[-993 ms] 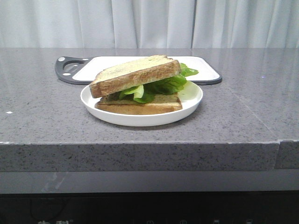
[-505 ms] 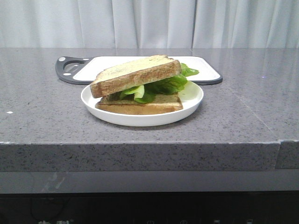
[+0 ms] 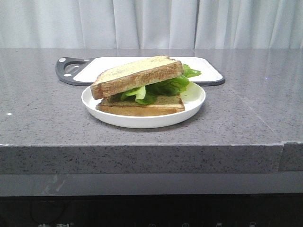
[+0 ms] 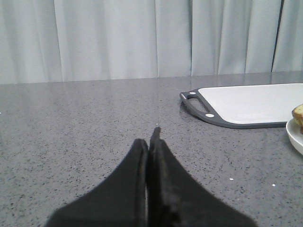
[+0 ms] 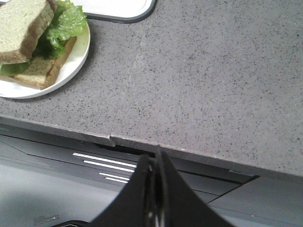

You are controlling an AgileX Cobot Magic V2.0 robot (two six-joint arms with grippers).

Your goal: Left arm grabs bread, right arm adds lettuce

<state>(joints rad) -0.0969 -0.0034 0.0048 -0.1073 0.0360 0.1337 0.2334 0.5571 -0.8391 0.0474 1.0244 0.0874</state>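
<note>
Thick toasted bread slice point(image 3: 136, 74) tilted atop green ruffled lettuce point(image 3: 166, 86) on round white plate point(image 3: 191, 105), grey speckled table point(image 3: 42, 113); left tool point(image 4: 150, 142), right tool point(image 5: 155, 163) both pressed closed, empty

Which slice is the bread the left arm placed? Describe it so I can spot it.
On the grey speckled stone counter, find the round white plate in front of the white cutting board. The thick, pale-faced, brown-crusted bread slice lies tilted atop the green ruffled lettuce; the thinner slice lies flat underneath.
</note>
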